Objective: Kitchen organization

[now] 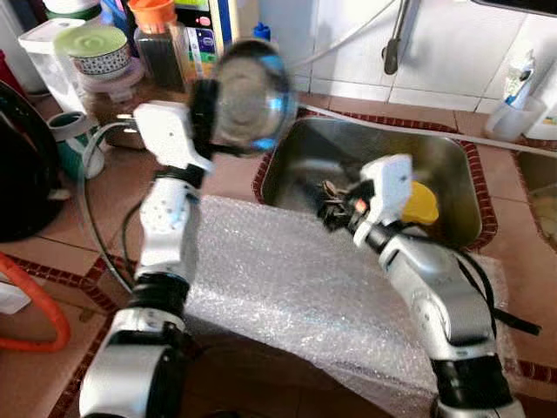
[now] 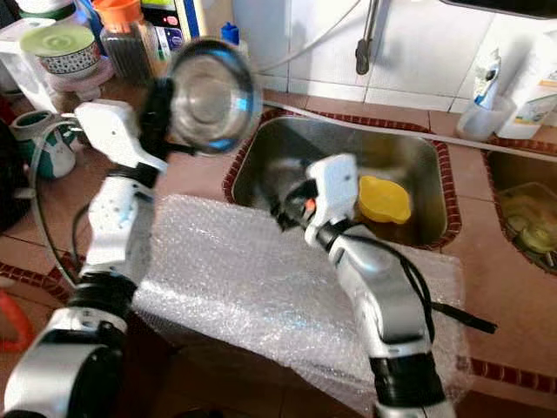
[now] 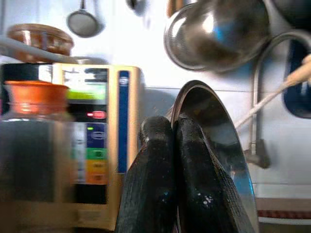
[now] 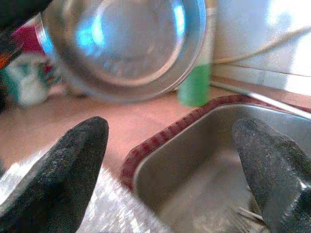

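The left hand (image 1: 205,111) is pinching the rim of a steel bowl (image 1: 252,94) aloft beside the sink (image 1: 452,157), apparently mid-transfer and next needing a resting spot, while the right hand (image 4: 170,160) is hovering wide open, holding nothing.

the bowl (image 1: 251,97) is shiny silver steel with a blue glint. the sink (image 1: 452,174) is dull grey metal, edged by a dark red patterned border, and a bright yellow sponge (image 1: 420,205) sits in it. terracotta tiles cover the table (image 1: 104,196). the bubble wrap (image 1: 287,279) is clear, dotted white. a jar (image 1: 157,39) has an orange lid. both arms are silver and white, with black fingers.
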Robot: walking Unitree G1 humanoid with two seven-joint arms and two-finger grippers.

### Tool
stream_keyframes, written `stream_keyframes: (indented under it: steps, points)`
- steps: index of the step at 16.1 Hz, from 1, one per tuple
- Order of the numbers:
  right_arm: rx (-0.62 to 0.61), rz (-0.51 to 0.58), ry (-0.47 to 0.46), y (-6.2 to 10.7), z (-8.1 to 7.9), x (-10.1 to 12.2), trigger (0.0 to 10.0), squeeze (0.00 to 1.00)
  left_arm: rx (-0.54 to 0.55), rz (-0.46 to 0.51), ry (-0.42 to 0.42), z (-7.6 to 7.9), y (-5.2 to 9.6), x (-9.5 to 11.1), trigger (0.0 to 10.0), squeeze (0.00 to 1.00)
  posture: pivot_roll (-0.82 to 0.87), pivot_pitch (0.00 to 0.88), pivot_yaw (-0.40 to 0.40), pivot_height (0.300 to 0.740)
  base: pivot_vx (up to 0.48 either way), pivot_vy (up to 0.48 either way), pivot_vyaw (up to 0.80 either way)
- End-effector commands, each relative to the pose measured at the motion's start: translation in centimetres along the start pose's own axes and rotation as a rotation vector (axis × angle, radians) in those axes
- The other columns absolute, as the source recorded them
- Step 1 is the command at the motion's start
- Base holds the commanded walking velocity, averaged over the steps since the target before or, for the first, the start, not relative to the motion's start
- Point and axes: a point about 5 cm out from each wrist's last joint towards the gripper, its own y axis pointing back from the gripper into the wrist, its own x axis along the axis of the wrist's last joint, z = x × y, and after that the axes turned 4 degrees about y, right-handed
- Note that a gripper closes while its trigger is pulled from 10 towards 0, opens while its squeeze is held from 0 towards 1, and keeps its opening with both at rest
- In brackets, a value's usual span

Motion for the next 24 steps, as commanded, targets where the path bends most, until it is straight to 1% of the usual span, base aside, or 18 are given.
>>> stream_keyframes:
  steps: [1,2,3,5,7,8,9,10,11,13,16,18,19,20,22,23,24]
  points:
    - [-0.063,0.024,-0.052,-0.2,1.1,0.3,10.0,0.00,-0.028,0.011,0.019,0.7,0.0,0.3,0.0,0.00,-0.06,0.078,0.062,0.740,0.000,0.000,0.00]
    - [-0.122,0.040,-0.132,-0.7,2.0,0.3,10.0,0.00,-0.058,0.006,0.064,2.1,0.3,0.0,0.0,0.00,-0.05,0.080,0.058,0.740,0.000,0.000,0.00]
    - [-0.136,0.043,-0.150,-0.8,2.3,0.3,10.0,0.00,-0.070,0.005,0.074,2.6,0.4,0.0,0.0,0.00,-0.05,0.080,0.058,0.740,0.000,0.000,0.00]
    - [-0.184,0.049,-0.229,-1.3,3.2,0.1,10.0,0.00,-0.122,-0.017,0.151,4.7,1.3,-0.5,0.0,0.00,-0.05,0.080,0.055,0.740,0.000,0.000,0.00]
    - [-0.198,0.049,-0.253,-1.4,3.5,-0.1,10.0,0.00,-0.146,-0.027,0.180,5.6,1.7,-0.6,0.0,0.00,-0.05,0.081,0.053,0.740,0.000,0.000,0.00]
    - [-0.216,0.052,-0.287,-1.6,3.9,-0.3,10.0,0.00,-0.180,-0.038,0.228,7.0,2.3,-0.6,0.0,0.00,-0.05,0.082,0.053,0.740,0.000,0.000,0.00]
    - [-0.218,0.053,-0.291,-1.7,3.9,-0.3,10.0,0.00,-0.184,-0.040,0.237,7.1,2.3,-0.5,0.0,0.00,-0.05,0.082,0.053,0.740,0.000,0.000,0.00]
    - [-0.232,0.055,-0.305,-1.8,4.3,-0.4,10.0,0.00,-0.203,-0.042,0.257,7.7,2.5,-0.4,0.0,0.00,-0.04,0.082,0.053,0.740,0.000,0.000,0.00]
    - [-0.241,0.062,-0.323,-1.9,4.4,-0.4,6.5,0.00,-0.209,-0.044,0.263,7.9,2.6,-0.3,0.0,0.00,-0.04,0.082,0.053,0.740,0.000,0.000,0.00]
    - [-0.255,0.074,-0.351,-2.1,4.8,-0.3,0.0,0.00,-0.218,-0.049,0.281,8.2,2.7,-0.3,0.0,0.00,-0.04,0.081,0.052,0.740,0.000,0.000,0.00]
    - [-0.272,0.082,-0.384,-2.1,5.2,-0.3,0.0,0.00,-0.213,-0.070,0.294,8.2,2.9,-0.5,0.0,0.00,-0.05,0.080,0.053,0.740,0.000,0.000,0.00]
    - [-0.281,0.091,-0.400,-2.0,5.5,-0.4,0.0,0.00,-0.212,-0.085,0.292,8.1,3.2,-0.6,0.0,0.00,-0.05,0.081,0.052,0.740,0.000,0.000,0.00]
    - [-0.281,0.101,-0.411,-2.1,5.5,-0.3,0.0,0.00,-0.195,-0.110,0.302,7.8,3.4,-1.0,0.0,0.00,-0.05,0.082,0.054,0.740,0.000,0.000,0.00]
    - [-0.280,0.104,-0.414,-2.1,5.5,-0.2,0.0,0.00,-0.188,-0.115,0.309,7.7,3.4,-1.1,0.0,0.00,-0.05,0.082,0.054,0.740,0.000,0.000,0.00]
    - [-0.278,0.124,-0.441,-2.1,5.6,0.0,0.0,0.00,-0.198,-0.121,0.302,7.7,3.5,-1.1,0.0,0.00,-0.05,0.083,0.054,0.740,0.000,0.000,0.00]
    - [-0.285,0.147,-0.499,-2.0,5.8,0.1,0.0,0.00,-0.185,-0.145,0.309,7.6,3.9,-1.6,0.0,0.00,-0.05,0.083,0.054,0.740,0.000,0.000,0.00]
    - [-0.276,0.151,-0.491,-2.0,5.8,0.2,0.0,0.00,-0.182,-0.152,0.307,7.5,4.0,-1.7,0.0,0.00,-0.05,0.081,0.054,0.740,0.000,0.000,0.00]
